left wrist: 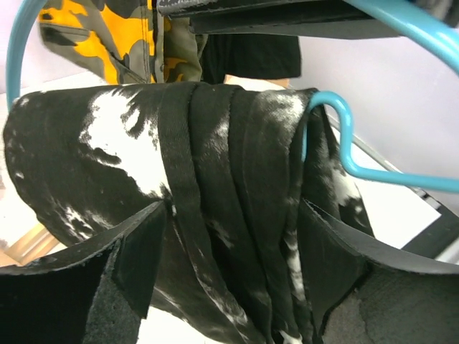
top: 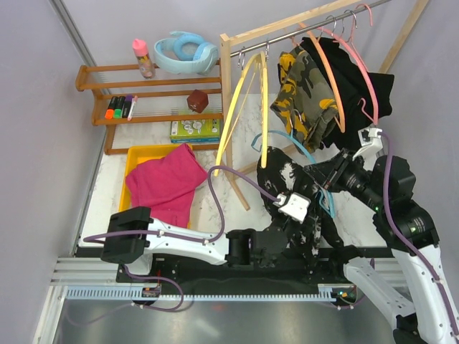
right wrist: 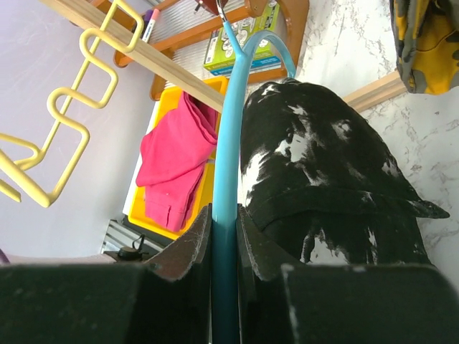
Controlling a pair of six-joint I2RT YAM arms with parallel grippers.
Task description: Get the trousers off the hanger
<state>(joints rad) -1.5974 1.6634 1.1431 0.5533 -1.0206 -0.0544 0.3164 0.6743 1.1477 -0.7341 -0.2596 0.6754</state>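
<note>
The black, white-speckled trousers (top: 285, 179) hang folded over a blue hanger (top: 310, 155) in front of the rack. My right gripper (top: 321, 179) is shut on the blue hanger's arm (right wrist: 229, 143), with the speckled trousers (right wrist: 323, 158) just beside it. My left gripper (left wrist: 233, 215) is open, one finger (left wrist: 136, 251) on each side of the draped speckled cloth (left wrist: 107, 143), below the hanger's hook end (left wrist: 344, 136). In the top view the left gripper (top: 288, 185) is lost against the black cloth. Camouflage trousers (top: 305, 97) and black trousers (top: 358, 86) hang on the rail. Magenta trousers (top: 165, 183) lie in a yellow tray (top: 136, 154).
A wooden rack with a metal rail (top: 287, 32) carries bare yellow hangers (top: 244, 93) plus orange and pink ones. A wooden shelf (top: 143, 115) at the back left holds markers, a bottle, a blue ring, a brown cube and a green box. Purple walls close both sides.
</note>
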